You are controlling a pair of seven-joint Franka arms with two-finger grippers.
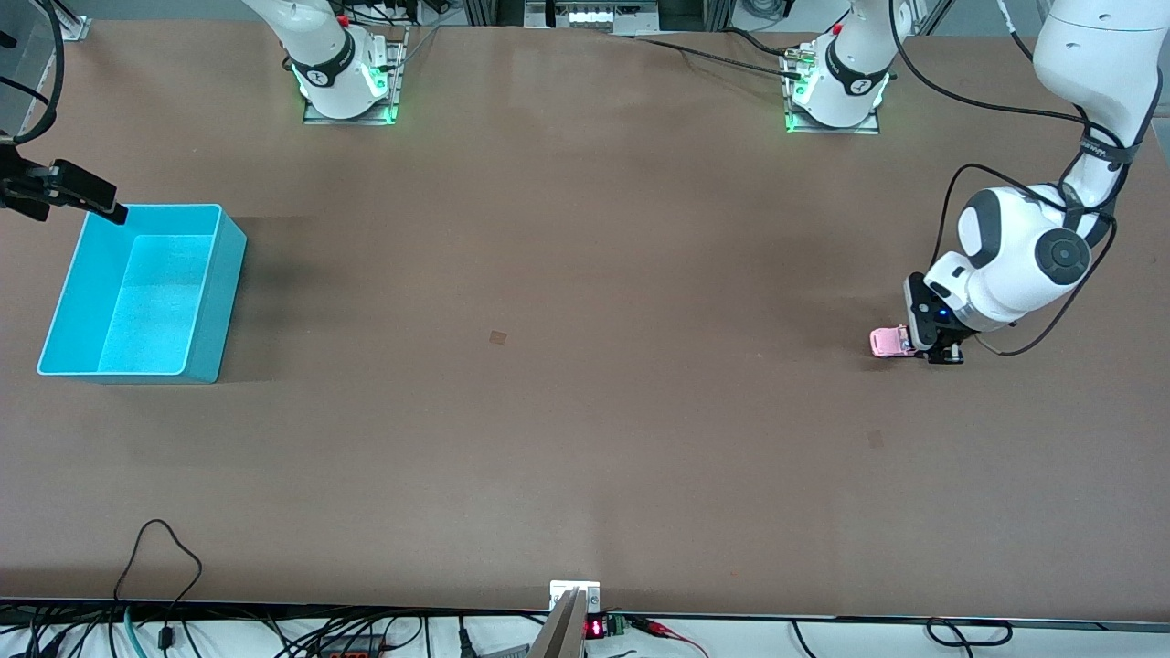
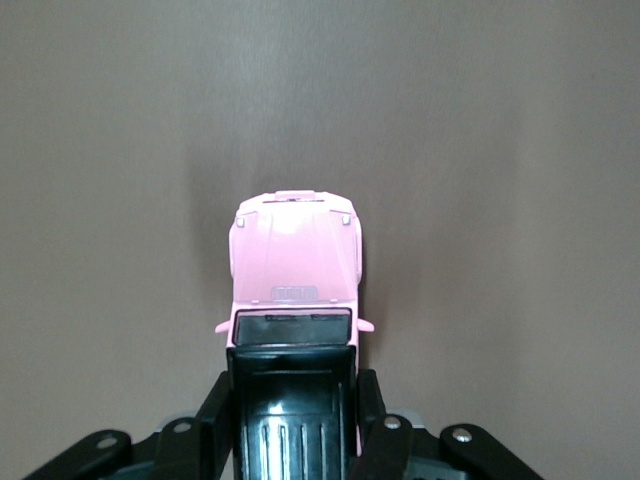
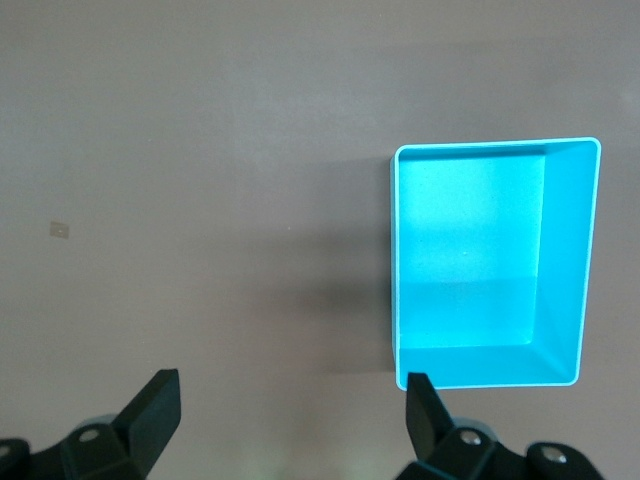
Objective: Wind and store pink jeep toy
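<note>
Front view: the left arm bends down at its end of the table; the left gripper (image 1: 932,347) is clamped on the pink jeep toy (image 1: 887,342), low at the table (image 1: 548,366). The right gripper (image 1: 91,203) waits over the teal bin (image 1: 219,302).

Left wrist view: fingers (image 2: 215,420) grip the black rear roof; the pink hood points away.

Right wrist view: fingers (image 3: 155,405) spread wide, holding nothing.

Both arms are clad in glossy white shells with black joint bands and dark round caps. Black cables are looped along the left arm. Bases are lit green. Both pincers are fitted with black fingers and silver screws.
</note>
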